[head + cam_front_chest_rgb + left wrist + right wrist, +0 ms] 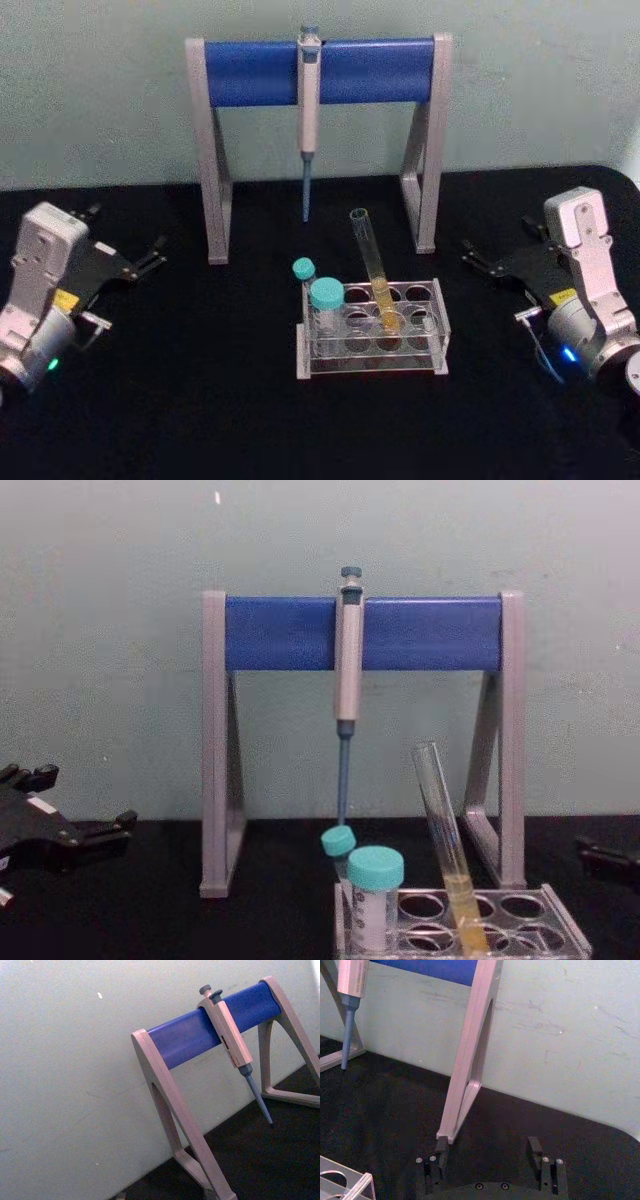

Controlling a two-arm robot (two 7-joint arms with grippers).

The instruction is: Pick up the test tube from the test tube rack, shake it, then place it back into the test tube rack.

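Observation:
The test tube [373,268] stands tilted in a middle hole of the test tube rack [372,364], with yellow liquid in its lower part. From the chest view the test tube [443,845] leans left over the test tube rack [563,925]. My left gripper [126,232] is held open above the table at the far left, well away from the rack, and in the chest view the left gripper [84,798] shows at the left edge. My right gripper [500,240] lies open at the far right; the right wrist view has the right gripper [488,1146] empty, with a corner of the rack [347,1187] nearby.
Two teal-capped tubes [327,296] stand in the rack's left holes. Behind the rack is a tall grey-legged stand with a blue crossbar [250,72], and a pipette [308,110] hangs from it. Black table lies free on both sides of the rack.

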